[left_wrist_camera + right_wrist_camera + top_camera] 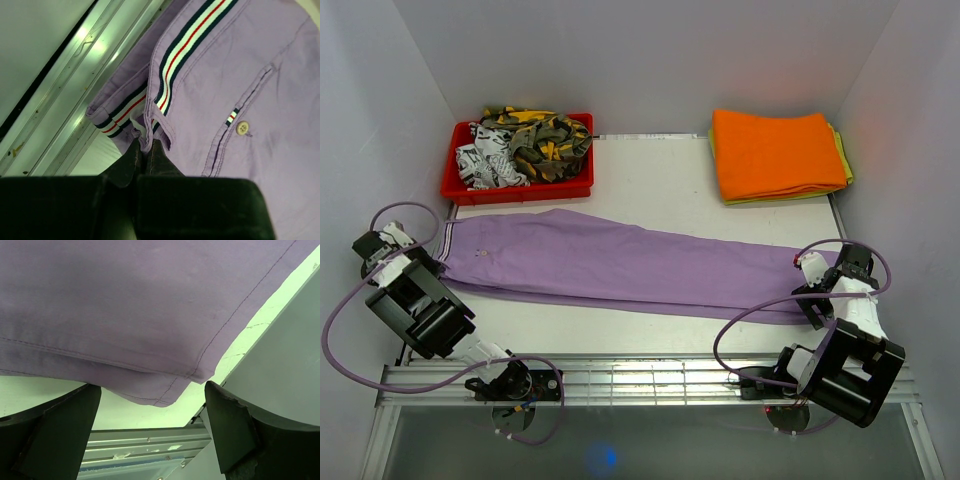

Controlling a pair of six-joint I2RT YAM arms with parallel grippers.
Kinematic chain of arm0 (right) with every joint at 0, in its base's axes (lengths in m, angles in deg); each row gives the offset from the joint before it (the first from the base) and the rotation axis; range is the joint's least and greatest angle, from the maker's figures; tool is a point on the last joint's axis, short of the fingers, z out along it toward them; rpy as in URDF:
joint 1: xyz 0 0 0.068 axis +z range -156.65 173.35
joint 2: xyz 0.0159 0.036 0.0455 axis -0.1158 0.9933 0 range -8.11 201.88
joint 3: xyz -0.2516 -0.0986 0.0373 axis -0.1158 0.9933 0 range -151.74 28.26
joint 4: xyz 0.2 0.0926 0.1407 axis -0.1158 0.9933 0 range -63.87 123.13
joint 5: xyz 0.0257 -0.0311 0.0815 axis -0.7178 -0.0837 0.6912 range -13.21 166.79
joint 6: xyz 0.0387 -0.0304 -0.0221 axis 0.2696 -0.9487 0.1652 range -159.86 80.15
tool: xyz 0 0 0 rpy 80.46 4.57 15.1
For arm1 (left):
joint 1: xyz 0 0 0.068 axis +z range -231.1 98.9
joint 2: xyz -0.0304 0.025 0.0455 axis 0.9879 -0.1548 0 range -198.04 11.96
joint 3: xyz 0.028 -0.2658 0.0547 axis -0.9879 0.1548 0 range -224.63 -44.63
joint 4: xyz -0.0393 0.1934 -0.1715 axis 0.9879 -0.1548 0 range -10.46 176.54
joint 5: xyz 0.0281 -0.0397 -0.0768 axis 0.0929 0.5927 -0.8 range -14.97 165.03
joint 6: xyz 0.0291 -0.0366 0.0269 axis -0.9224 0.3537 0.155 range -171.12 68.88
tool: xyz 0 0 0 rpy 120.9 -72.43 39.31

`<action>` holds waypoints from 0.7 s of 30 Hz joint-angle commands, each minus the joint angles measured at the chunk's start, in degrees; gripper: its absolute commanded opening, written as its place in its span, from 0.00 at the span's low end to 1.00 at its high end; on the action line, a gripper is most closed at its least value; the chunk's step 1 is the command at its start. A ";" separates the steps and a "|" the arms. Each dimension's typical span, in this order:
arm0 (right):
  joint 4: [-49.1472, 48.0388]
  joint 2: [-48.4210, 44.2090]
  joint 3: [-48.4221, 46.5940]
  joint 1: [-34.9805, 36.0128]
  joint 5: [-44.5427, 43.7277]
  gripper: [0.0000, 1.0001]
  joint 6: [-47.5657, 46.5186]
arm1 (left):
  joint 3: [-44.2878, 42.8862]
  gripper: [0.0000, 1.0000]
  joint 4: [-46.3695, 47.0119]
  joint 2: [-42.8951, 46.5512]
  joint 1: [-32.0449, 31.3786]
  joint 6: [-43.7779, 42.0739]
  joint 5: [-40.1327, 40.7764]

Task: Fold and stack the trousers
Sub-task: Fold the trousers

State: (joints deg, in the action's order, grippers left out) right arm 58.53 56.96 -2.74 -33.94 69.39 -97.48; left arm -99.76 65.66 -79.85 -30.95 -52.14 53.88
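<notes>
**Top view:** the trousers [620,265] lie full length across the counter [660,180], waist at 9 o'clock and hems toward 4 o'clock. The legs look laid one over the other. No crosswise fold is made, and stacking is not begun. A red bin [465,190] of patterned garments [535,140] sits at 11 o'clock and an orange cloth stack [775,150] at 1 o'clock. Bare counter lies between them, but the side walls crowd both ends.

**Left wrist:** the left pincer [145,150] is pressed together, pinching the striped waistband [172,65] just beside the counter's edge rail [65,85].

**Right wrist:** the right pincer [150,390] is spread wide, with the hem corner [170,385] between its fingers, unpinched. The near rail shows at 6 o'clock.
</notes>
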 commanded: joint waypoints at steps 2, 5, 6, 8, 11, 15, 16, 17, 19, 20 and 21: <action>-2.52 1.28 2.79 -0.05 0.37 0.90 0.76 | -3.31 0.00 0.50 2.95 0.56 0.40 -5.04; -2.52 1.28 2.97 -0.05 0.19 0.90 0.94 | -4.10 0.00 -0.21 2.69 0.65 0.40 -5.31; -2.52 1.19 3.05 -0.05 0.10 0.90 0.94 | -4.28 0.00 -0.12 2.69 0.91 0.40 -5.31; -2.61 1.19 3.05 -0.05 -0.07 0.90 0.94 | -4.89 0.00 -0.38 2.25 1.00 0.40 -5.13; -2.70 1.28 2.97 -0.05 -0.07 0.90 1.02 | -5.69 0.00 -0.74 1.90 1.26 0.40 -4.70; -2.78 1.80 2.70 -0.05 -0.16 0.90 1.55 | -5.77 0.00 -0.38 1.90 2.14 -0.30 -4.43; -2.78 1.81 2.70 -0.05 -0.16 0.90 1.55 | -5.95 0.00 -0.47 1.90 2.32 -0.56 -4.86; -2.87 1.81 2.70 -0.05 -0.16 0.90 1.64 | -6.04 0.00 -0.13 1.98 2.58 -0.57 -5.04; -2.87 1.89 2.70 -0.05 -0.25 0.90 1.73 | -6.13 0.00 -0.12 1.64 2.67 -1.26 -4.78; -2.87 1.98 2.70 -0.05 -0.25 0.90 1.64 | -6.21 0.00 -0.03 1.46 2.76 -1.53 -4.61; -2.87 1.98 2.70 -0.05 -0.25 0.90 1.73 | -6.21 0.00 -0.03 1.37 2.85 -1.79 -4.52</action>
State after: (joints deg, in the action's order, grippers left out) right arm 57.24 57.14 -2.59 -33.94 68.08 -97.02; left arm -103.06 63.17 -79.85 -29.48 -52.83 49.31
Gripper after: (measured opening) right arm 0.901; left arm 0.063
